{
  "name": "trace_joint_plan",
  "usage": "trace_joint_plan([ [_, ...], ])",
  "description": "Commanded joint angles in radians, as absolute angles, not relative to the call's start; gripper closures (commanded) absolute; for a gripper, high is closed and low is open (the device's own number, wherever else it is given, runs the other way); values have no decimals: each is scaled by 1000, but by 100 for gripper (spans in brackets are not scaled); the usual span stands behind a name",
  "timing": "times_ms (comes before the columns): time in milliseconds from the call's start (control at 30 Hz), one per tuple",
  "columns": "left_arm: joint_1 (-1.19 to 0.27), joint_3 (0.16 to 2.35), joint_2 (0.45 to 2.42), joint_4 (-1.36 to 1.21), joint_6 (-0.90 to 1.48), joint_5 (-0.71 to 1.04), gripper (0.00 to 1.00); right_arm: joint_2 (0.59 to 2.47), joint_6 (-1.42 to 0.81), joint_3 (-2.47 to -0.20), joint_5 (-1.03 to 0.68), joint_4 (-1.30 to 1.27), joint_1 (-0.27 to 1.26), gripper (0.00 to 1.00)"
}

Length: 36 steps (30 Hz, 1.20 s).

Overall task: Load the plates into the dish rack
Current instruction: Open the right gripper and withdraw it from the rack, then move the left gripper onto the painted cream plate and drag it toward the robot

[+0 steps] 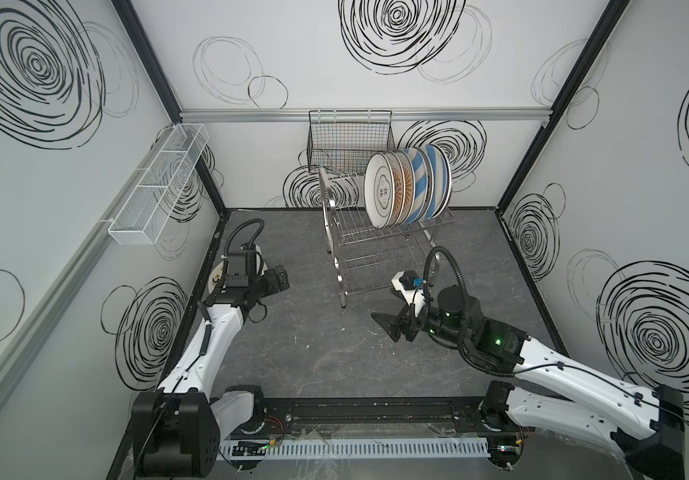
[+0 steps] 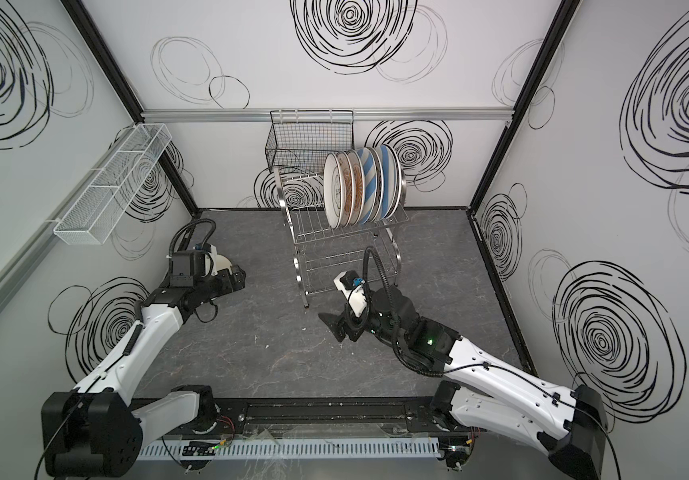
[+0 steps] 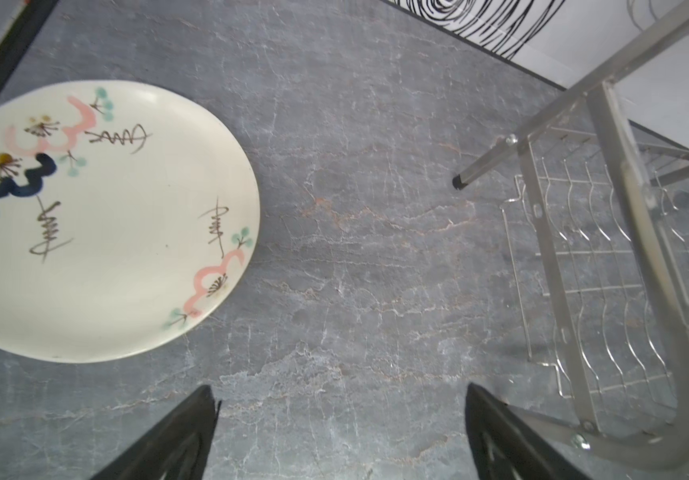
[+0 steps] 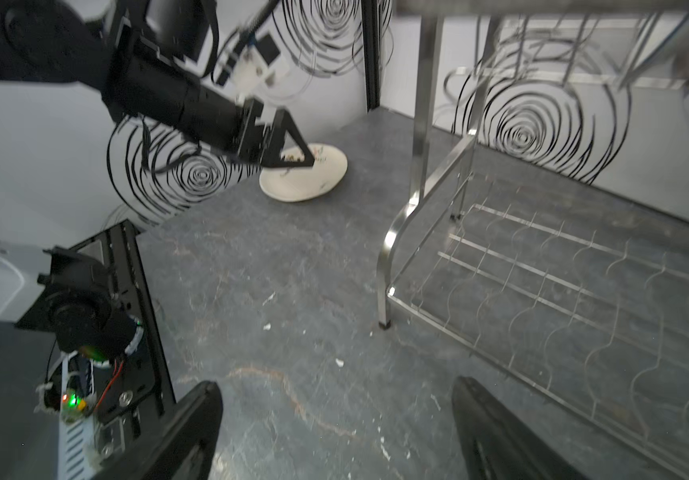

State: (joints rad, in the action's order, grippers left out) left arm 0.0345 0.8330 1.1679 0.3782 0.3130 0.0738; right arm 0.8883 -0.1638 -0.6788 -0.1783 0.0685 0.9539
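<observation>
Right wrist view first: we see the right gripper (image 4: 334, 382) hanging with its jaws spread wide and empty, just beside the dish rack (image 4: 422, 124). Over to the left gripper (image 3: 339, 387), which is spread wide too and grips nothing, above the worktop (image 3: 355, 208) near one cream plate (image 3: 106, 220) lying flat. On the rack's upper tier we count about six plates (image 1: 407, 187) standing on edge, packed too close for an exact count. On the walls we find one black wire basket (image 1: 349, 141) and one white mesh basket (image 1: 155, 187).
</observation>
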Motion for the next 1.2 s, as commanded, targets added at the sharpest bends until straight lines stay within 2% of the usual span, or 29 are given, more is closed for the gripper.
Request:
trace_joint_plan([
  [0, 31, 891, 1195, 364, 328, -13, 4, 819, -226, -625, -255, -25, 976, 9],
  [167, -11, 925, 1271, 356, 402, -70, 4, 762, -293, -528, -299, -89, 991, 9],
  [300, -76, 944, 1330, 312, 424, -192, 4, 742, -315, -492, -330, -121, 993, 8],
  [500, -70, 972, 1440, 278, 423, -254, 4, 707, -328, -481, -321, -79, 994, 8],
  [700, -12, 1036, 1592, 250, 422, -203, 4, 640, -361, -427, -311, -98, 994, 8],
  [833, 3, 1057, 1657, 206, 411, -235, 4, 609, -381, -404, -314, -106, 994, 8],
  [1167, 48, 1107, 1808, 178, 407, -127, 4, 557, -385, -390, -279, -61, 992, 7],
])
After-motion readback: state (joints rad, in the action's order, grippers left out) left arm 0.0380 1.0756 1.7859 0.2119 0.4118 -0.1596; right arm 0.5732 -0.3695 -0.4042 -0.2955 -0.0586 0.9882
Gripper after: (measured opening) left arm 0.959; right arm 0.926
